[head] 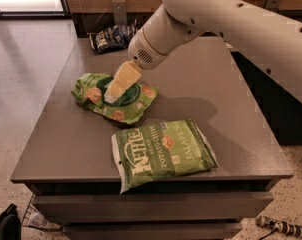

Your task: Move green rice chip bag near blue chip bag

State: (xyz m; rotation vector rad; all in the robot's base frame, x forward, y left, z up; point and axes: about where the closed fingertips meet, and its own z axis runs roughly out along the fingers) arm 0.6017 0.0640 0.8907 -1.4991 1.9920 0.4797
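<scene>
Green rice chip bag [133, 103] on counter [216, 99], end effector [111, 95] at its top face.
The bag lies crumpled at centre-left of the counter, well apart from the blue chip bag [112, 37] at the far edge. The end effector sits on or just above its middle; whether it is spread or pinching the film cannot be told. Risk: slick, crumpled film can slip from a shallow pinch, dropping the bag short, and a dragged bag can shove the blue one off the far edge. The Kettle jalapeño bag [163, 151] lies at the near edge. All three bags look sealed; contents are hidden.
</scene>
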